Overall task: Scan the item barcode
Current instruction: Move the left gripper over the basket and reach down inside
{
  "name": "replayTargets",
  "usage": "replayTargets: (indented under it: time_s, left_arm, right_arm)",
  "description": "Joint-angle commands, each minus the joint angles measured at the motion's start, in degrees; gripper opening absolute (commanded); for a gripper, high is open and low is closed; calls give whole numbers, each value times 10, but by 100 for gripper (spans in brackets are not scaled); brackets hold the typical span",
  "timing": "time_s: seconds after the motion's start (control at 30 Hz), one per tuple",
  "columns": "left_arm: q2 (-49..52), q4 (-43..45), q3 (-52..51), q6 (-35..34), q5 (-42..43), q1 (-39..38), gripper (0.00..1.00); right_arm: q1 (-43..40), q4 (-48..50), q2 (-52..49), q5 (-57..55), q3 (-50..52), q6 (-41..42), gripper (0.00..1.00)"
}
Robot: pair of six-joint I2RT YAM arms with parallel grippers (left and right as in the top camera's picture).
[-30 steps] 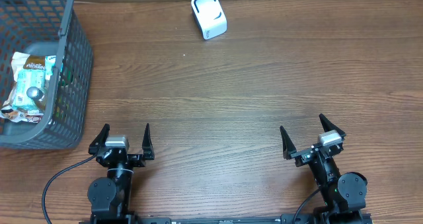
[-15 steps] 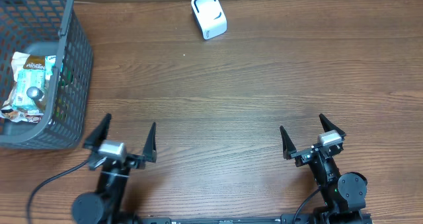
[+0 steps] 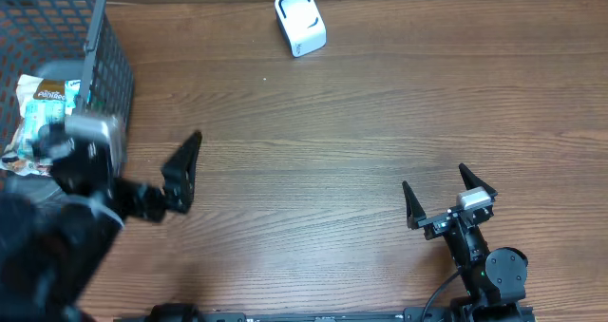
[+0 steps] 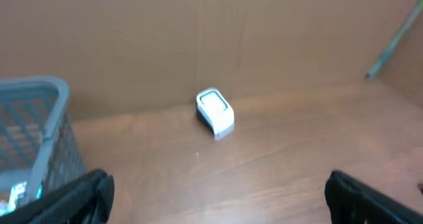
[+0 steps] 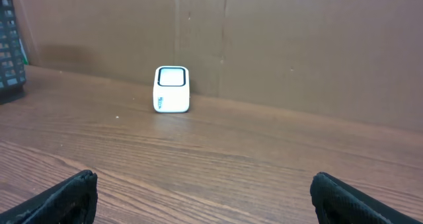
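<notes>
Overhead: rounded white plastic scanner [image 3: 300,23] faces the arms; crinkled packet [image 3: 47,99] lies far-to-near in mesh basket [image 3: 112,80]; left gripper [image 4: 216,179] and right gripper [image 3: 434,178] splayed, empty.

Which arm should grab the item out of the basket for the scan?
Left. The left gripper, open, hangs right by the basket that holds the snack packet. The right gripper, also open, sits low at the opposite side, far from the basket.
</notes>
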State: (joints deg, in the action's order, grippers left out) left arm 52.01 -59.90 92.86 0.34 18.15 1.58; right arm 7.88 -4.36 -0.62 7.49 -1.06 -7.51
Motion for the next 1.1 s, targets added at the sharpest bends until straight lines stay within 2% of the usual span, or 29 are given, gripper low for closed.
replayTargets:
  time_s: [0.0,0.13,0.23,0.4,0.53,0.6,0.93,1.07]
  left_arm:
    - [109,-84,138,31,14,-1,100]
    - [194,-125,213,14,15,-1,100]
    - [233,-127,217,-19,16,-1,100]
    - [286,-123,217,-20,22,-1,98]
    - [310,-104,217,-20,21,-1,66]
    - [316,-89,217,-20,8,-1,62]
    - [309,-1,218,-20,-64,-1,73]
    - [305,23,218,12,-148,-1,82]
  right_arm:
    - [-2,2,4,1,6,0,100]
    - [-2,2,4,1,6,-1,100]
    - [-2,2,4,1,6,0,100]
    - [-2,2,4,1,6,0,100]
    - [-2,2,4,1,6,-1,100]
    - [-2,2,4,1,6,0,100]
    - [-2,2,4,1,6,0,100]
    - [-2,2,4,1,6,0,100]
